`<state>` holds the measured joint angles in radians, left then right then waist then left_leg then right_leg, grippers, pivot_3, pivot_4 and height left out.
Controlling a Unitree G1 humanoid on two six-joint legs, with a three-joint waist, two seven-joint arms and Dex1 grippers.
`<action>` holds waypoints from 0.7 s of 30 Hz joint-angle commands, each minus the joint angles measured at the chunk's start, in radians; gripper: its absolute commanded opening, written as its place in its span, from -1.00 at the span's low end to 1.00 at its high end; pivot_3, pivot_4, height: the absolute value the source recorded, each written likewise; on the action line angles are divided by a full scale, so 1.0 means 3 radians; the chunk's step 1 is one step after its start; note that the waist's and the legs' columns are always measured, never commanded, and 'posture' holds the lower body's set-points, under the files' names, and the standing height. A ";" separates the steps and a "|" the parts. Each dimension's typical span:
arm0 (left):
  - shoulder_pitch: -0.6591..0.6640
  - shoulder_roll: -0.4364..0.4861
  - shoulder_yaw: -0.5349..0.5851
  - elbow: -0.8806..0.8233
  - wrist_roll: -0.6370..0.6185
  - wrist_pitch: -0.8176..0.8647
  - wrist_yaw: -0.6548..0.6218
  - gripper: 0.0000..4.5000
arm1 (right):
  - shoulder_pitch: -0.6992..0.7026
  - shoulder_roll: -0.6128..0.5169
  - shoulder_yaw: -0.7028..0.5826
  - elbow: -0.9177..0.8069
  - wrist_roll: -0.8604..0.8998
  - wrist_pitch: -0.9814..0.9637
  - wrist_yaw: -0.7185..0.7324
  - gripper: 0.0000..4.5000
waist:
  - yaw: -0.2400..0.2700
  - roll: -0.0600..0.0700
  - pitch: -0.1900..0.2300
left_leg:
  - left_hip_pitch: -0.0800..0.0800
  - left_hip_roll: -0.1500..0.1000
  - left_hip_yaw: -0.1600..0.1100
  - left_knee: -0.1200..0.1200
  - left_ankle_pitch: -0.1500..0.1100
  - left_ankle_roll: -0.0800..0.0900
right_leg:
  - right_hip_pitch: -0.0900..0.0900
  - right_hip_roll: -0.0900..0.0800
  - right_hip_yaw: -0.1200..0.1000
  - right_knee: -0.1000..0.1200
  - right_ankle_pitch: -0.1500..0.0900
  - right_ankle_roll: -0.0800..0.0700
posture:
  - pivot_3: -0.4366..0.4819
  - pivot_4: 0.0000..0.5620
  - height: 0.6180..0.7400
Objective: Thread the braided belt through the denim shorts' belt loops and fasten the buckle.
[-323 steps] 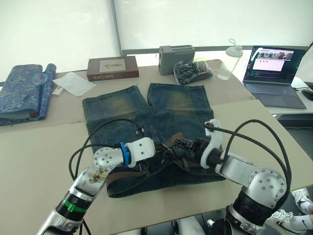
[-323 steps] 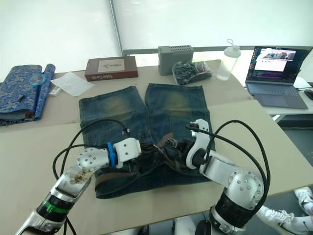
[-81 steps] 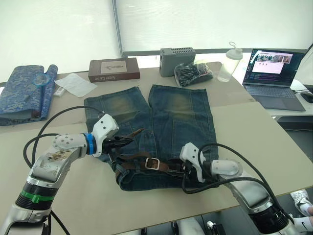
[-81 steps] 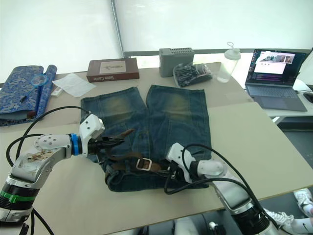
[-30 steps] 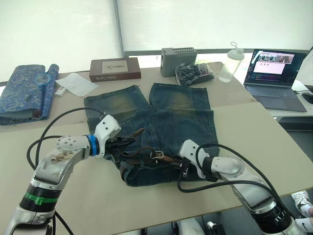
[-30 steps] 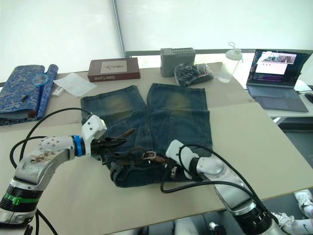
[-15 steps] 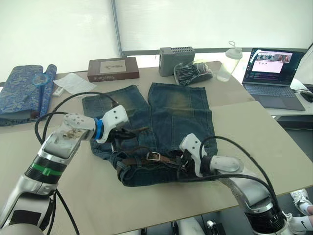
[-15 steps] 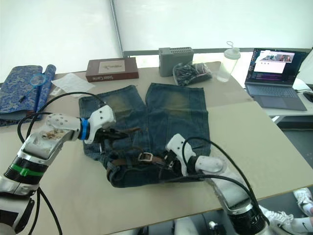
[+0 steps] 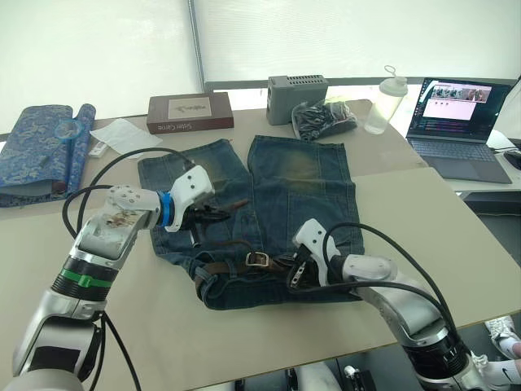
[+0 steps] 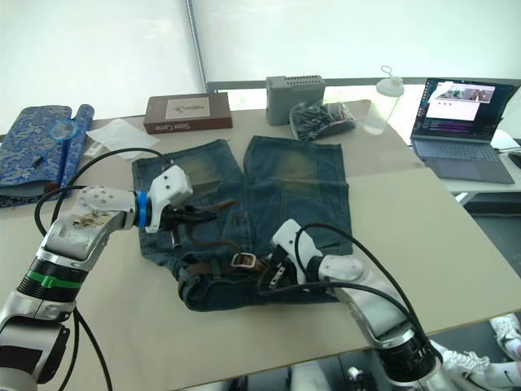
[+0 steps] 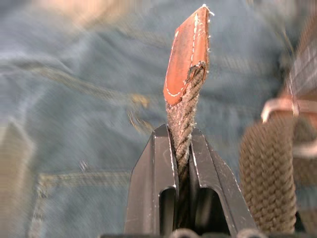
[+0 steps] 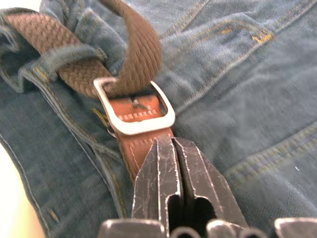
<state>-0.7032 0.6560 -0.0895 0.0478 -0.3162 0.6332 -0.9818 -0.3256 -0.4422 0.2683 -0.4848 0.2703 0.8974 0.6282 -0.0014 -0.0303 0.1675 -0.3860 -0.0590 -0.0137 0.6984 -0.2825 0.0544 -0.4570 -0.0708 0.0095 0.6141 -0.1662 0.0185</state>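
The denim shorts lie flat on the table, waistband toward me and bunched at its near left. The braided belt runs along the waistband under a belt loop and passes through the silver buckle. My left gripper is above the left leg, shut on the belt's free end, whose orange leather tip sticks out past the fingers. My right gripper is shut on the belt's leather tab, right beside the buckle.
A blue patterned rolled cloth lies far left, with white paper beside it. A brown book box, grey box, black bag and bottle line the back. A laptop is far right.
The left gripper has pulled the belt's free end up and away over the left leg. The right gripper has closed in toward the buckle, still holding the tab.
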 commanded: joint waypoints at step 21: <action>0.0429 -0.0785 0.1552 -0.0898 -0.1074 0.1437 0.1928 -1.00 | -0.0272 0.0090 0.0149 0.0263 0.0021 -0.0330 0.0215 -0.99 | -0.0027 -0.0001 0.0000 | 0.0003 -0.0004 -0.0002 -0.0006 0.0016 -0.0029 | -0.0002 -0.0013 0.0005 0.0002 0.0003 -0.0002 | -0.05 -0.47 1.00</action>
<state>-0.5673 0.4218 0.3423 -0.1760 -0.6059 1.0572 -0.4251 -0.3892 -0.4069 0.3094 -0.3822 0.2587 0.8189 0.6768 -0.0097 -0.0305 0.1674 -0.3850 -0.0603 -0.0145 0.6967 -0.2778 0.0456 -0.4576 -0.0746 0.0111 0.6145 -0.1653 0.0180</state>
